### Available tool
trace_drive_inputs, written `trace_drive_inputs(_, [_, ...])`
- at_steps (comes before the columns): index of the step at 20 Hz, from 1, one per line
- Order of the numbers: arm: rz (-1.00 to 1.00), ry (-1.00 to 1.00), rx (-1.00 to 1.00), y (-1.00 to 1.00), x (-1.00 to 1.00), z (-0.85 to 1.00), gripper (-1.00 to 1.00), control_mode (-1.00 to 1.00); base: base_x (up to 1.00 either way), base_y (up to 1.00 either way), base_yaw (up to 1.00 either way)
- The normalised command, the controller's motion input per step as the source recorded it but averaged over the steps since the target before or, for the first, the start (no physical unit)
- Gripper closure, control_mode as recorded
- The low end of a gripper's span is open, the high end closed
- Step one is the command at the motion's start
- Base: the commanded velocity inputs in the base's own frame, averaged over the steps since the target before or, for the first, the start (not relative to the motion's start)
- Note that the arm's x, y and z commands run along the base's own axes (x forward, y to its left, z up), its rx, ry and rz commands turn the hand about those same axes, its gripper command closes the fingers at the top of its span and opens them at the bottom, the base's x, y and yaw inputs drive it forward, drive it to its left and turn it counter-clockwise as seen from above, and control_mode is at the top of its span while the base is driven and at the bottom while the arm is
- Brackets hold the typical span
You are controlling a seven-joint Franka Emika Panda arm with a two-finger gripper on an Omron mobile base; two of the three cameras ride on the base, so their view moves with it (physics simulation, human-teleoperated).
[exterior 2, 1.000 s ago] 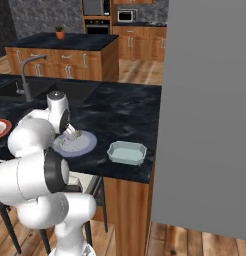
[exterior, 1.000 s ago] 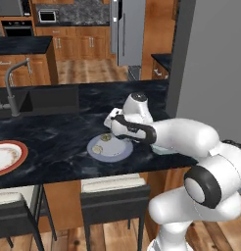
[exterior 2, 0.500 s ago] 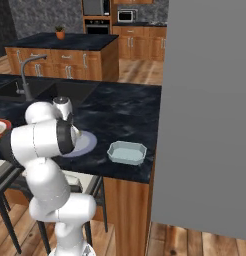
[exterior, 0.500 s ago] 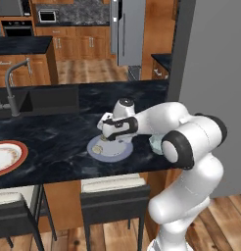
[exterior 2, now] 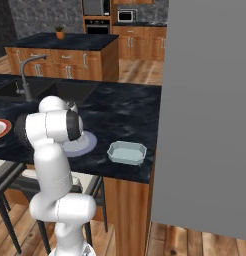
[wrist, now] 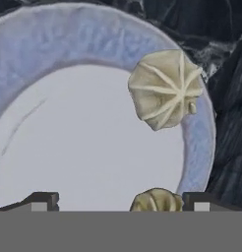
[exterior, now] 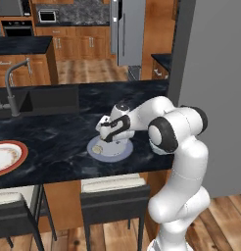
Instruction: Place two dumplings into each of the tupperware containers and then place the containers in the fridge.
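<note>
I can't read any text, label, brand, number or sign from here. Nothing legible shows in either base view or in the hand view.

Arm folded in closer, tool [exterior: 108, 138] shifted left, lower over the round plate [exterior: 110, 150]
</note>
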Motion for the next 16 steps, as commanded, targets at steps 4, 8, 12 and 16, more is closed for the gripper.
trace_drive_inputs(4, [0.00,0.00,0.00,0.12,0.43,-0.28,-1.00,-1.00,0.00,0.00,0.00])
trace_drive_inputs(8, [0.00,0.00,0.00,0.16,0.30,-0.26,-1.00,-1.00,0.00,0.00,0.00])
trace_drive_inputs(12, [0.00,0.00,0.00,0.18,0.29,-0.21,-1.00,-1.00,0.00,0.00,0.00])
trace_drive_inputs(16, [0.00,-0.03,0.00,0.09,0.19,-0.28,-1.00,-1.00,0.00,0.00,0.00])
